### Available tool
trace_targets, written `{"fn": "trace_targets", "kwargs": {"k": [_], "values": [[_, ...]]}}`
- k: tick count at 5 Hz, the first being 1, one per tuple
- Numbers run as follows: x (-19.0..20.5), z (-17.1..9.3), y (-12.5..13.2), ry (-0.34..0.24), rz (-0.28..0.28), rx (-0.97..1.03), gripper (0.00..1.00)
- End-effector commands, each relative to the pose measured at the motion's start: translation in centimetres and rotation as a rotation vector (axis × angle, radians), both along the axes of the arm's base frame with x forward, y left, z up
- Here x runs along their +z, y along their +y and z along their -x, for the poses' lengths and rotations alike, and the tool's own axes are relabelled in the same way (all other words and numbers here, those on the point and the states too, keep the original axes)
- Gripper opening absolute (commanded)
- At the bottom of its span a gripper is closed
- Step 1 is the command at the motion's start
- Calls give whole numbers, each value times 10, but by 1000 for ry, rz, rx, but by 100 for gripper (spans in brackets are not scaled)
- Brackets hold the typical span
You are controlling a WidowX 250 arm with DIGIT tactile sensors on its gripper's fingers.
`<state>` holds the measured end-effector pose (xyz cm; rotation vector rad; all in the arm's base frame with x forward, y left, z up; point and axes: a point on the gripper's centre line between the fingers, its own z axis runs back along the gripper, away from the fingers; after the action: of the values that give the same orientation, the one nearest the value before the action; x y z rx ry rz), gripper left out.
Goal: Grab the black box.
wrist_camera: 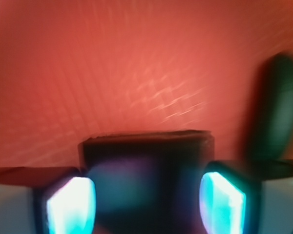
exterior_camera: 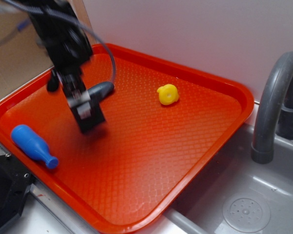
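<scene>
Above the red tray (exterior_camera: 195, 161), end effector (wrist_camera: 146, 204) clamps the black box (wrist_camera: 149, 165) (blurred).

Motion-blurred gripper (exterior_camera: 88, 114), black box (wrist_camera: 149, 161) half hidden between its fingers.

Red tray (exterior_camera: 219, 126) w/ blue bottle (exterior_camera: 33, 145), yellow duck (exterior_camera: 168, 94)

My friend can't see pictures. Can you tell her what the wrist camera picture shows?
A black box sits between the two glowing blue-white fingers of the robot's gripper, above an orange-red tray. A dark capsule-shaped thing lies blurry on the right.
</scene>
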<state>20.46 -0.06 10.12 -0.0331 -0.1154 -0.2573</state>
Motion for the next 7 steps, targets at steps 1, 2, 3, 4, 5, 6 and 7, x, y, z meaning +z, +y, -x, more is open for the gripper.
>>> {"fn": "trace_targets", "kwargs": {"k": [1,2,3,4,5,6,7], "values": [[66,2,29,-66,49,81,100],[57,3,22,-43,31,68,100],[44,2,14,-18,66,22,100],[14,2,-2,21,58,-11,100],[-15,6,-23,53,28,-43,100],[-45,7,-39,40,26,-72,100],[-66,-2,-41,62,-3,-73,100]]}}
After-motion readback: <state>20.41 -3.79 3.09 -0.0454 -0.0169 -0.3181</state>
